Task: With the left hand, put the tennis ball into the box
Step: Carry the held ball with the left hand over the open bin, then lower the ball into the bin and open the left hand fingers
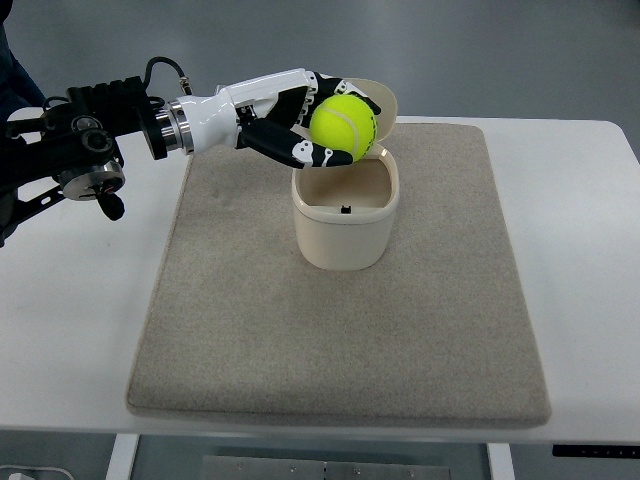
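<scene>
The left hand (pixel 305 125) grips the ball (pixel 343 124), fingers curled around it, above the far rim of the open box (pixel 345 222) near the mat's (pixel 250 330) far edge. The ball and hand hide much of the lid (pixel 385 100).

yellow-green tennis ball (pixel 343 124) above open cream box (pixel 346 222)
</scene>
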Robot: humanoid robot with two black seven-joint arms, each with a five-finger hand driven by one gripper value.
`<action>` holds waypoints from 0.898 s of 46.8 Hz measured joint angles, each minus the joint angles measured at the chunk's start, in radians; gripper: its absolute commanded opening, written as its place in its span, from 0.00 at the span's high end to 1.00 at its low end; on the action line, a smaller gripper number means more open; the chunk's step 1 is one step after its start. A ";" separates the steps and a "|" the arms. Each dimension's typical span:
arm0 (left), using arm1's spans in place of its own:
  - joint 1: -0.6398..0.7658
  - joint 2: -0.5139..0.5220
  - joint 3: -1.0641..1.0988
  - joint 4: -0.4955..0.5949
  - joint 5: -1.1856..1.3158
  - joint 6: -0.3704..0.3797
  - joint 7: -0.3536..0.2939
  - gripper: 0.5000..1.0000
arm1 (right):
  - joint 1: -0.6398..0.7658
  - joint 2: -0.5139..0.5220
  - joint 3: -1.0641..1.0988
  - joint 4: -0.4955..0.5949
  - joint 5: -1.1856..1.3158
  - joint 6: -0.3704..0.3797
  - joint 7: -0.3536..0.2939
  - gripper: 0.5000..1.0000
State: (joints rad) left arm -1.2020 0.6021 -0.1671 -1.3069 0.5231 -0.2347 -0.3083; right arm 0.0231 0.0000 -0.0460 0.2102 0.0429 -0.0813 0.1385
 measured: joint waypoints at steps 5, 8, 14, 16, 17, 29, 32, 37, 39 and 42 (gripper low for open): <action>0.019 -0.004 0.001 0.005 0.002 0.001 0.000 1.00 | 0.000 0.000 0.000 0.000 0.000 0.000 0.000 0.12; 0.028 -0.005 0.000 0.011 0.003 0.001 0.000 1.00 | 0.000 0.000 0.000 0.000 0.000 0.000 0.000 0.12; 0.044 -0.024 -0.001 0.022 0.009 0.007 0.000 1.00 | 0.000 0.000 0.000 0.000 0.000 0.000 0.000 0.12; 0.046 -0.035 -0.001 0.028 0.010 0.008 0.000 1.00 | 0.000 0.000 0.000 0.000 0.000 0.000 0.000 0.12; 0.046 -0.038 -0.001 0.031 0.011 0.008 0.000 1.00 | 0.000 0.000 0.000 0.000 0.000 0.000 0.000 0.12; 0.063 -0.043 -0.002 0.058 0.019 0.013 0.000 1.00 | 0.000 0.000 0.000 0.000 0.000 0.000 0.000 0.12; 0.066 -0.043 -0.002 0.064 0.021 0.015 0.000 1.00 | 0.001 0.000 0.000 0.000 0.000 0.000 0.000 0.12; 0.073 -0.055 -0.002 0.067 0.023 0.015 0.000 1.00 | 0.001 0.000 0.000 0.000 0.000 0.000 0.000 0.12; 0.075 -0.067 -0.002 0.068 0.024 0.016 0.000 1.00 | 0.000 0.000 0.000 0.000 0.000 0.000 0.000 0.12; 0.076 -0.077 -0.002 0.072 0.024 0.016 0.000 0.98 | 0.000 0.000 0.000 0.000 0.000 0.000 0.000 0.12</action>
State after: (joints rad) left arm -1.1262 0.5252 -0.1688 -1.2350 0.5470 -0.2192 -0.3084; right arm 0.0231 0.0000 -0.0460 0.2104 0.0427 -0.0813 0.1384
